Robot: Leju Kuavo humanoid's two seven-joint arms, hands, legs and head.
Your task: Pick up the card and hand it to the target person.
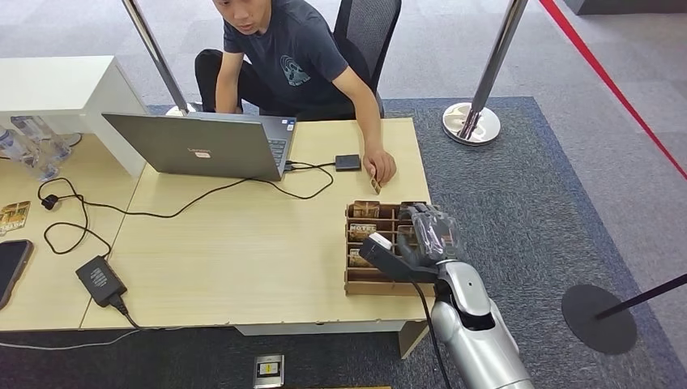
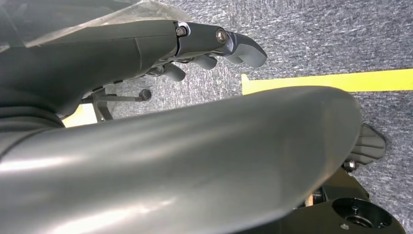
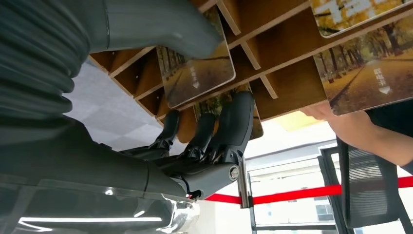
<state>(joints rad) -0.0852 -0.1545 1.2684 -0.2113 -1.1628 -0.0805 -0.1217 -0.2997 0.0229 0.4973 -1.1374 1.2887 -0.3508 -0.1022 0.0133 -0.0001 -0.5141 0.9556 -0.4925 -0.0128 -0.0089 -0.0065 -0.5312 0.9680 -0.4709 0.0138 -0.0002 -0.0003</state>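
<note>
Lower right of the head view, right hand (image 1: 427,235) reaches into the card tray (image 1: 364,279), grip unclear; fingers (image 3: 234,126) may snag dividers or drag neighbouring cards.

Light wooden table (image 1: 243,243), two tops butted side by side over dark grey carpet (image 1: 535,203); on the main top: open grey laptop (image 1: 202,146) at the far edge; small black box (image 1: 347,162) just beside it, joined by a black cable (image 1: 308,190); black power adapter (image 1: 100,280) near the front edge, its cord looping leftward; compartmented wooden card tray (image 1: 364,279) at the right front corner, cards standing in its slots; on the left top: dark phone (image 1: 11,267), a card (image 1: 14,215), clear plastic bottles (image 1: 32,146).
</note>
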